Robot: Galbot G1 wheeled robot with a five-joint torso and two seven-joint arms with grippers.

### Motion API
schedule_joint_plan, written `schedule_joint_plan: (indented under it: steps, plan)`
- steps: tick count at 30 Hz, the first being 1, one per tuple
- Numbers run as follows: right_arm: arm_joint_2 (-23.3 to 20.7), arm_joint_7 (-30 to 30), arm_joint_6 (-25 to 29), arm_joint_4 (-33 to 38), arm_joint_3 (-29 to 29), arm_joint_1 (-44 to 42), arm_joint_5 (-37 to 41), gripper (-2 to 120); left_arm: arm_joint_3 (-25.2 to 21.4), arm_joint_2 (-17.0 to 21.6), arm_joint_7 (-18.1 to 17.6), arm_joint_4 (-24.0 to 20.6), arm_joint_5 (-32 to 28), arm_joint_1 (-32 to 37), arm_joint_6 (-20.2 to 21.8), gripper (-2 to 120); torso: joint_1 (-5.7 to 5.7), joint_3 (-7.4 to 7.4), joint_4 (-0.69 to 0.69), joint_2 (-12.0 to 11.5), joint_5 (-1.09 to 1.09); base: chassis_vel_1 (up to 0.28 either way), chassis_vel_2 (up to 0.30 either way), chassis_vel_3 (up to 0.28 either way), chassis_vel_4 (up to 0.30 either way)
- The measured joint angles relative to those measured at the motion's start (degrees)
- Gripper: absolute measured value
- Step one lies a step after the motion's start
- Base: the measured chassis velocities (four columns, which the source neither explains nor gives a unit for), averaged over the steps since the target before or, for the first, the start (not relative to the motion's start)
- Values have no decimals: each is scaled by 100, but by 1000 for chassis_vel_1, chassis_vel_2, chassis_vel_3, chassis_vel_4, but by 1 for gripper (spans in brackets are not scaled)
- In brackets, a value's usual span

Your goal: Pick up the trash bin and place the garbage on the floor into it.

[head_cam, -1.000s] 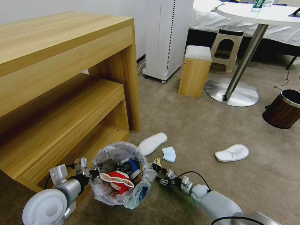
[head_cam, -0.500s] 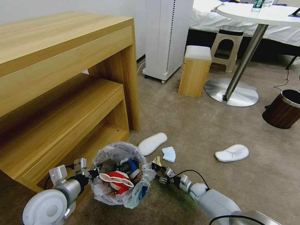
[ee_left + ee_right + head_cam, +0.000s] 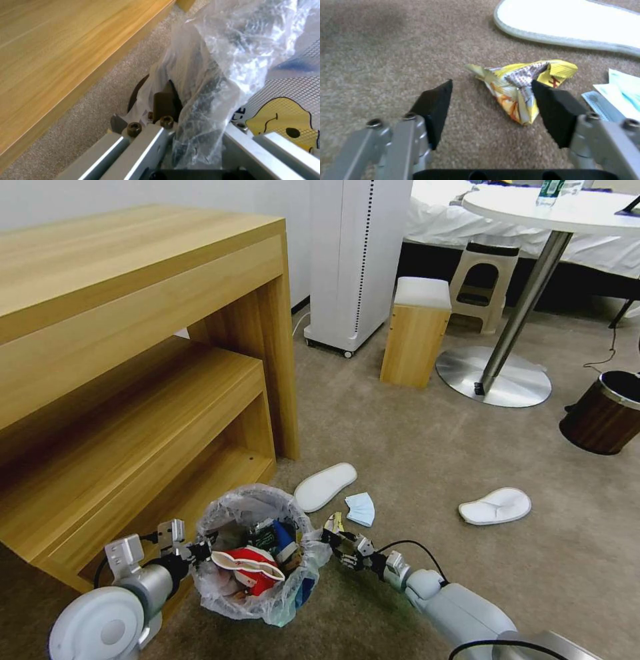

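The bin (image 3: 257, 553) is sitting on the floor (image 3: 413, 453) just beside the low edge of the wooden shelf unit (image 3: 133, 380), so on that side there is almost no room. Its clear bag (image 3: 213, 62) is spilling over the rim. The left gripper (image 3: 190, 549) is gripping the bin's rim through the bag, with its jaws clenched on it. Inside the bin a red-white bowl (image 3: 250, 567) and other litter are lying.

On the other side of the bin the carpet is open. The right gripper (image 3: 340, 545) is reaching low over the floor with its jaws spread, one on each side of a yellow wrapper (image 3: 523, 82), and not yet pressing it. The wrapper is lying on the floor just beside the bin. Close behind it a white slipper (image 3: 325, 485) and a blue mask (image 3: 361, 509) are lying, the mask just beside the wrapper. A second slipper (image 3: 495, 505) is lying well apart to the right, with free carpet around it.

Farther away a wooden stool (image 3: 417, 330), the round foot of a table (image 3: 493, 377) and a brown bin (image 3: 603, 413) are standing, all far from the arms.
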Motion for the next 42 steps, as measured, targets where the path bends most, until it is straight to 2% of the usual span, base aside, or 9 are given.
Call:
schedule_joint_plan:
  steps: [10,11,16,42]
  plan:
    - [-109,42,-23,194,-5,-98,39,70,5,-8,13,1,42,2,-9,0,0,0,0,0,0,0,0,0,0]
    - [-125,53,-31,210,-2,-96,43,76,8,-7,13,1,42,2,-10,0,0,0,-1,0,0,0,0,0,0]
    - [-124,93,-59,205,-1,-74,68,84,35,-10,15,-1,42,0,-10,0,0,0,0,0,0,0,0,0,0]
    - [435,75,-91,-583,-95,306,-56,84,-6,-56,35,-112,29,50,-15,0,0,0,0,0,-1,0,0,0,0]
